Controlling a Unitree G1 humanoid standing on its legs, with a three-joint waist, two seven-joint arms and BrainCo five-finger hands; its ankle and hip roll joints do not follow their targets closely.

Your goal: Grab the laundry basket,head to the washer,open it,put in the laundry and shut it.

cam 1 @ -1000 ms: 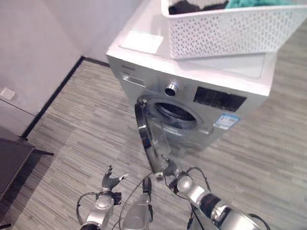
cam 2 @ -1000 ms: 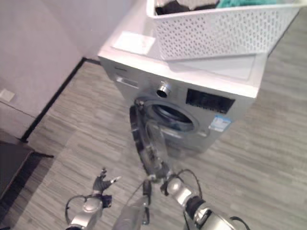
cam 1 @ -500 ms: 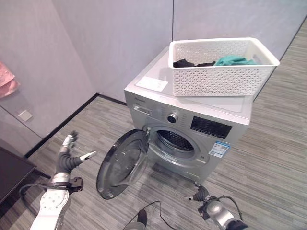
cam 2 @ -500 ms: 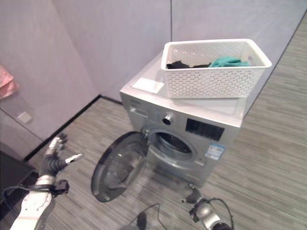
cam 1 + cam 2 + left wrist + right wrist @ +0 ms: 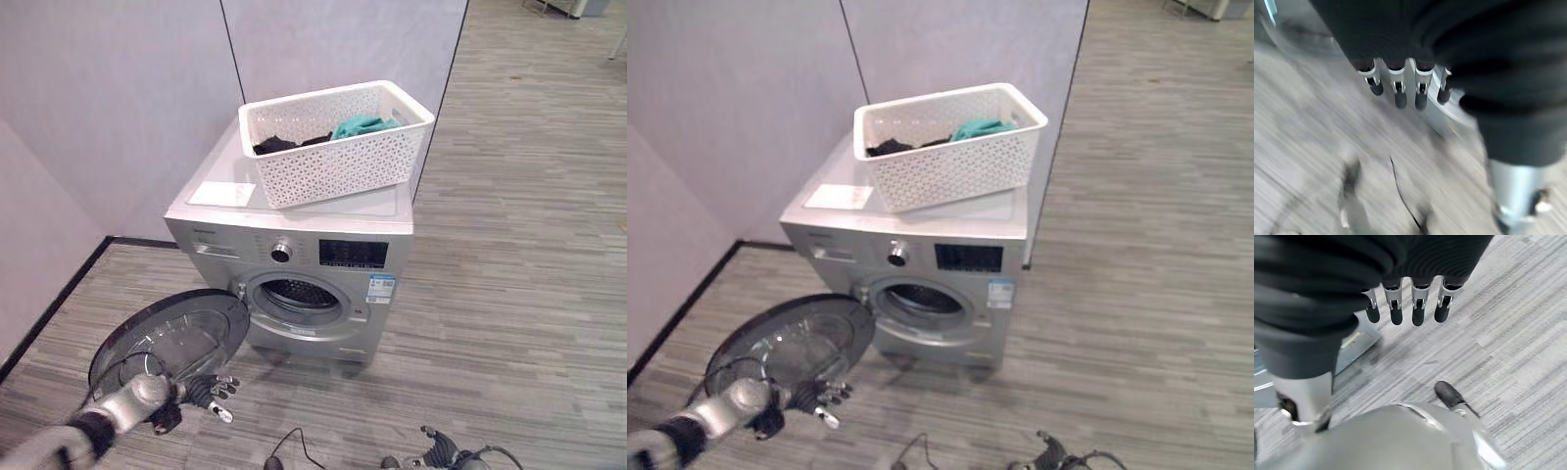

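A white perforated laundry basket (image 5: 333, 157) stands on top of the silver washer (image 5: 377, 220), with teal laundry (image 5: 362, 124) and dark laundry (image 5: 279, 144) inside. The round door (image 5: 167, 333) hangs wide open to the washer's left, and the drum opening (image 5: 299, 294) is dark. My left hand (image 5: 204, 390) is low by the door's near rim, fingers (image 5: 1399, 93) straight, holding nothing. My right hand (image 5: 439, 452) hangs low near the floor in front of the washer, fingers (image 5: 1418, 308) straight and empty.
Grey partition walls (image 5: 127, 88) stand behind the washer, with a black baseboard (image 5: 49, 304) along the left. A white sheet (image 5: 222, 194) lies on the washer's top. Wood-pattern floor (image 5: 509, 274) stretches to the right.
The camera has pulled back, so the whole picture shifted. The door has swung from edge-on to wide open. My right hand left the door's rim and dropped; my left hand came up beside the door.
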